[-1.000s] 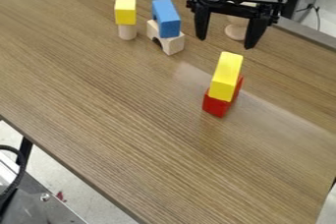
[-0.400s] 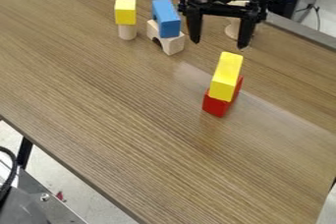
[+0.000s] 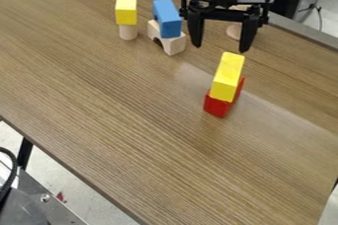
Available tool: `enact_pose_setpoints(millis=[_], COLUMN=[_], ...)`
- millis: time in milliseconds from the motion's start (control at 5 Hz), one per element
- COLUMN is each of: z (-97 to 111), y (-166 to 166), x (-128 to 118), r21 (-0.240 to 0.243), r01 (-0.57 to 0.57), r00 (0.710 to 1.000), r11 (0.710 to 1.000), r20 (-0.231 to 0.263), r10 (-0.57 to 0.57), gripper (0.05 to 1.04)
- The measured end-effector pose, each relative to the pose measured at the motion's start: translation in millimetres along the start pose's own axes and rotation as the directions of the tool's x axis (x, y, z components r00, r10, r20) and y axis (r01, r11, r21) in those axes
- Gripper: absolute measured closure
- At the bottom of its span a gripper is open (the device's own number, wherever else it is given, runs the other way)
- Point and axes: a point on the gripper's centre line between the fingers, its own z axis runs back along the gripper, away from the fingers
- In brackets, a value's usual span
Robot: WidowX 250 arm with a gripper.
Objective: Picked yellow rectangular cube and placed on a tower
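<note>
The black gripper (image 3: 220, 47) hangs open near the top of the view, just above and behind the yellow rectangular block (image 3: 228, 77), with nothing between its fingers. That yellow block lies on top of a red block (image 3: 217, 106) on the right half of the table. At the upper left, a blue rectangular block (image 3: 167, 18) rests on a wooden arch block (image 3: 173, 45). Left of it, a yellow cube (image 3: 126, 12) sits on a pale wooden cylinder (image 3: 128, 32).
A pale round wooden piece (image 3: 233, 31) stands behind the gripper, partly hidden by it. The brown wooden table (image 3: 132, 115) has its back edge along the upper right and its front edge at the lower left.
The gripper has shifted left from its place a second ago, then lowered very slightly. It stays open throughout, and the blocks have not moved.
</note>
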Motion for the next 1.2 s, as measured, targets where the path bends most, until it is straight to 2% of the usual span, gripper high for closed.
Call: enact_pose_setpoints(millis=[400, 800, 1000, 1200], z=[-7, -25, -28, -43], y=[-1, -10, -12, -8], x=[-1, -9, -13, -14], r21=[0.006, 0.032, 0.04, 0.065], r01=[0.012, 0.056, 0.071, 0.065], r00=[1.0, 0.998, 0.997, 0.996], r11=[1.0, 0.998, 0.997, 0.996], r20=[-0.008, -0.037, -0.041, -0.061], r10=[-0.012, -0.055, -0.069, -0.061], gripper=[0.083, 0.083, 0.115, 0.403])
